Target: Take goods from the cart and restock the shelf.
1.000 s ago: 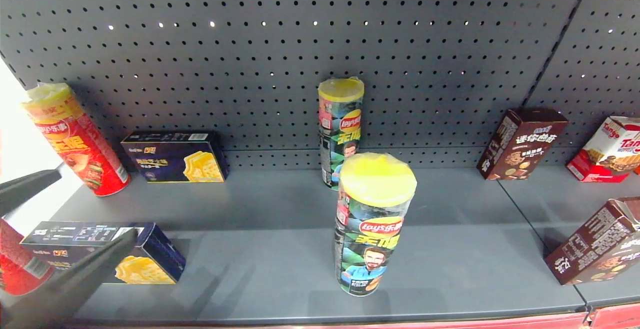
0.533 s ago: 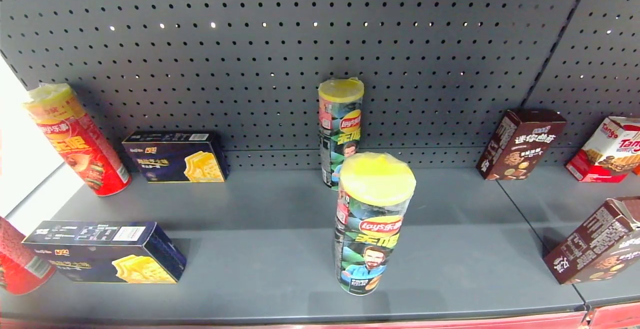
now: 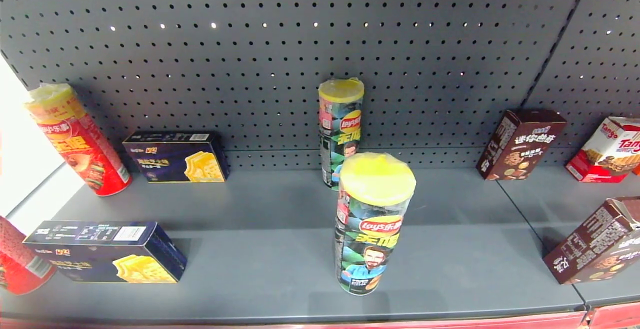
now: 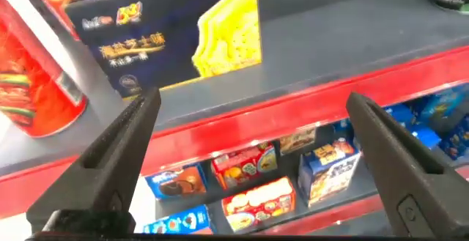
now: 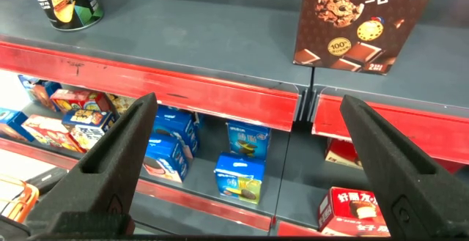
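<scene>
shelf (image 3: 260, 249): grey metal deck with a perforated back wall (image 3: 250, 34) behind it; the goods stand on it in a back row and a front row.
left tool (image 4: 253, 102): in front of the shelf's left end, its two dark fingers spread wide with nothing between them.
front red can (image 3: 20, 264): at the far left front of the shelf, cut by the edge of the head view.
back red can (image 3: 75, 139): upright by the back wall at the left, closed by a pale yellow lid, contents hidden.
front navy box (image 3: 107, 251): lying on its long side just beside the front red can, flaps shut, yellow crackers pictured on its face.
back navy box (image 3: 177, 156): same kind, shut, against the back wall near the back red can.
back green can (image 3: 341, 129): upright at the back wall in the middle, yellow lid on.
front green can (image 3: 372, 224): upright straight in front of the back green can, yellow lid on, contents hidden.
back brown box (image 3: 522, 144): standing on end by the back wall at the right, shut.
front brown box (image 3: 595, 241): standing on end near the front lip at the right, shut.
red and white box (image 3: 607, 149): far right by the back wall, cut by the edge of the head view.
right tool (image 5: 248, 103): in front of the shelf's right part, fingers wide apart and empty.
red rail (image 5: 220, 87): runs along the shelf's front lip.
lower goods (image 5: 238, 176): small blue and red boxes on the level under the rail.
</scene>
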